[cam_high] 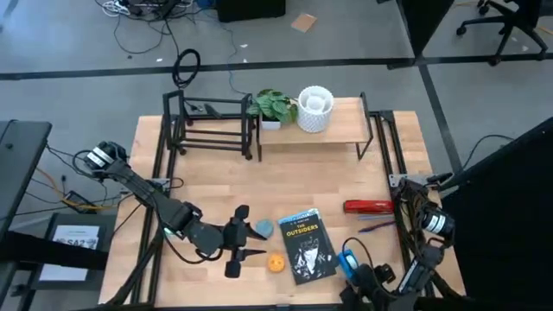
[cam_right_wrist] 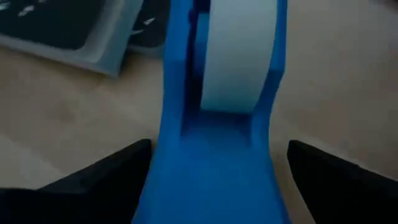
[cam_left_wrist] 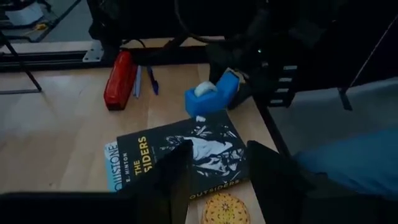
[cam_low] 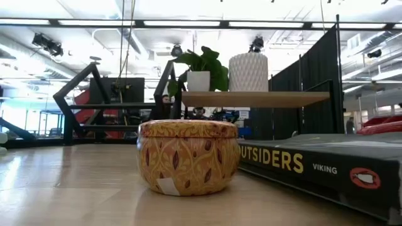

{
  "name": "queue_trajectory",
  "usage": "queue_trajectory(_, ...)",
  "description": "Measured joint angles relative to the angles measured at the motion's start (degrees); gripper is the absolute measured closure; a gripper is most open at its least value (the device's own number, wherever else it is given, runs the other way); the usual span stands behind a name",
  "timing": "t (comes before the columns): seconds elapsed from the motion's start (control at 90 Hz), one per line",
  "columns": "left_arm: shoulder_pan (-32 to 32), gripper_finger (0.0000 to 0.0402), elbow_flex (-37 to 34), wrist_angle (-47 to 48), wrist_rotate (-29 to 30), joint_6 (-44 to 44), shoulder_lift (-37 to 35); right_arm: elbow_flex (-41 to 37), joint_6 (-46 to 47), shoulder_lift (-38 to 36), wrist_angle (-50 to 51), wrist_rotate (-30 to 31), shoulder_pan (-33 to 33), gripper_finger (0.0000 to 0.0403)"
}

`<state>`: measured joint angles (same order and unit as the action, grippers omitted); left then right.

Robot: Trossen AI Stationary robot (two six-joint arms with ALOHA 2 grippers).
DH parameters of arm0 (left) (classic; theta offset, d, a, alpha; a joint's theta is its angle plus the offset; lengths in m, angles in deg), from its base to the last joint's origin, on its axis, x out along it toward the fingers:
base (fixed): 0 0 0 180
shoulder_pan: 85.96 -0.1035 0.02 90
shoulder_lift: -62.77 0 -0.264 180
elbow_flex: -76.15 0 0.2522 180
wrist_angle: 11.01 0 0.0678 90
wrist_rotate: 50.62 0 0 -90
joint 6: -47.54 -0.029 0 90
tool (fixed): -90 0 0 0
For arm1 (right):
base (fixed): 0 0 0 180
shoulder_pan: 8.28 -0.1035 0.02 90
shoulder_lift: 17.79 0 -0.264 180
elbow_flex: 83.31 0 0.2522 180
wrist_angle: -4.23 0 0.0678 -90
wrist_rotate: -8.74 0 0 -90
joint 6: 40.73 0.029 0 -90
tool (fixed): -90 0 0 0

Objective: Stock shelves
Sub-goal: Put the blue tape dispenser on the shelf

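Note:
The shelves stand at the table's far side: a wooden plank stand (cam_high: 337, 130) bearing a potted plant (cam_high: 275, 107) and a white vase (cam_high: 314, 109), and a black rod rack (cam_high: 212, 125) to its left. An orange patterned tin (cam_high: 276, 263) sits on the table near the front edge, beside a book (cam_high: 307, 244). My left gripper (cam_left_wrist: 219, 149) is open, above the table and clear of the tin (cam_left_wrist: 225, 210). My right gripper (cam_right_wrist: 217, 149) is open around a blue tape dispenser (cam_right_wrist: 214, 155), which rests on the table at the front right (cam_high: 348, 262).
A red stapler (cam_high: 369, 206) and pens (cam_high: 376, 226) lie on the right side of the table. A small pale blue object (cam_high: 262, 228) lies just beyond the tin. The table's middle is bare wood. In the low view the tin (cam_low: 188, 157) stands before the stand (cam_low: 254, 98).

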<state>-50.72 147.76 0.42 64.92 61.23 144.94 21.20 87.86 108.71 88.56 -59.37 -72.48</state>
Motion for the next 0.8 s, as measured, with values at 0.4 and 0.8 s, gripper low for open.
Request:
queue_trajectory(0.4, 0.0, 0.0271, 0.0, 0.0, -0.04, 0.01, 0.0, -1.0, 1.47, -2.5, -0.72, -3.61, -0.15, 0.0231)
queue_trajectory(0.8, 0.0, 0.0271, 0.0, 0.06, -0.04, -0.04, 0.0, -0.99, 1.34, -19.55, 17.87, 2.18, 3.92, 0.0231)
